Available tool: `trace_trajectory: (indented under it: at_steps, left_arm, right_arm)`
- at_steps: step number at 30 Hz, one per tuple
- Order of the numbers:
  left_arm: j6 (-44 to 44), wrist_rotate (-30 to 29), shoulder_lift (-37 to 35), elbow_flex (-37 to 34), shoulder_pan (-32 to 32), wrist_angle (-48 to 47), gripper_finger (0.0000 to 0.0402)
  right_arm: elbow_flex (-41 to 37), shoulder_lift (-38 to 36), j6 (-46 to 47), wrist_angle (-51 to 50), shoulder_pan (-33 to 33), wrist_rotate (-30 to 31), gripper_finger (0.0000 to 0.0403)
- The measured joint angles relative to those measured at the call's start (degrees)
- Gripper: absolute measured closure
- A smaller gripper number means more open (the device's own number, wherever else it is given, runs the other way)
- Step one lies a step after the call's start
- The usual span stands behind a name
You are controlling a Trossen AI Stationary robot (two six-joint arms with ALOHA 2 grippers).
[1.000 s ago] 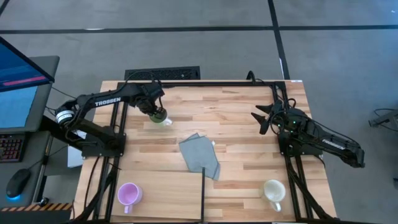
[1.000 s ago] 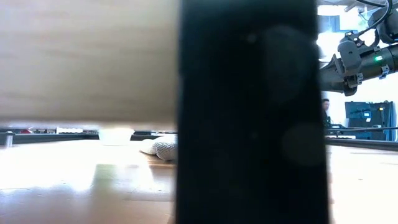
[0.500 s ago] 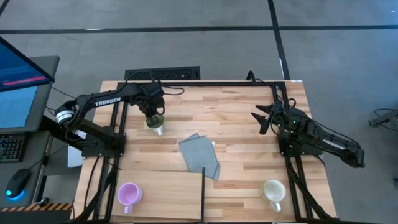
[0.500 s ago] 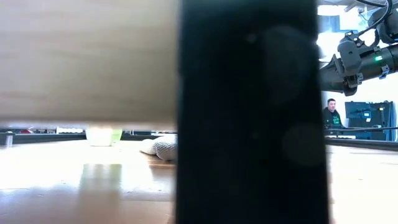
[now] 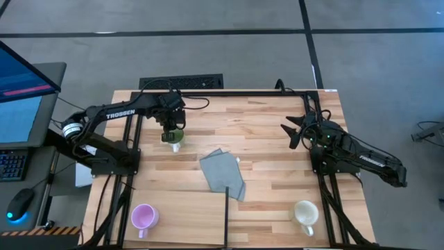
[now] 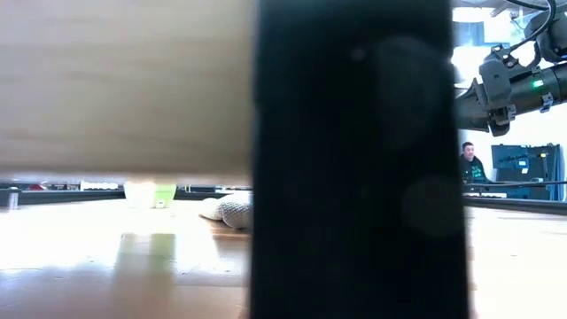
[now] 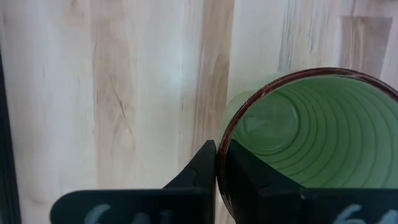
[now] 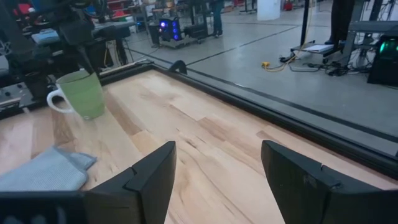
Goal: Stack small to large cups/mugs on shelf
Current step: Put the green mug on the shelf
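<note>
The green mug [image 5: 173, 137] is at the table's far left, held by my left gripper [image 5: 171, 127], which is shut on it. It also shows in the left wrist view [image 7: 305, 130], the right wrist view [image 8: 82, 93] and the low view [image 6: 149, 193]. The light purple mug [image 5: 143, 217] stands at the near left and the cream-white mug [image 5: 305, 212] at the near right, only the purple one on the pale shelf board [image 5: 187, 215]. My right gripper [image 5: 291, 132] is open and empty over the table's right side, shown too in its wrist view [image 8: 217, 180]. My left gripper pinches the green mug's rim [image 7: 221, 149], with one finger [image 7: 198, 169] outside the wall and the other [image 7: 252, 177] inside the mug. The fingers come from above, pointing down. The mug hangs nearly upright, mouth up; I cannot tell whether its base touches the table.
A grey folded cloth [image 5: 223, 173] lies mid-table, between the green mug and the shelf. A black frame post [image 5: 226, 215] rises at the shelf's right edge and fills much of the low view [image 6: 354, 159]. Black rails edge the table. A person [image 6: 469, 164] sits in the room behind.
My left gripper has hardly shifted with the green mug, staying shut on its rim. The mug has turned about in the hold, and its pale handle now points toward the near edge.
</note>
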Motion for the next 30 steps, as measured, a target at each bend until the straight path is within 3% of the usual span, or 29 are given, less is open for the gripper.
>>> trace_trajectory:
  at_steps: [30]
  left_arm:
    - [-2.67,1.63,0.02,-0.04,-0.04,-0.62,0.0397]
  right_arm:
    - [0.0,0.01,0.09,0.02,0.0,0.05,0.0143]
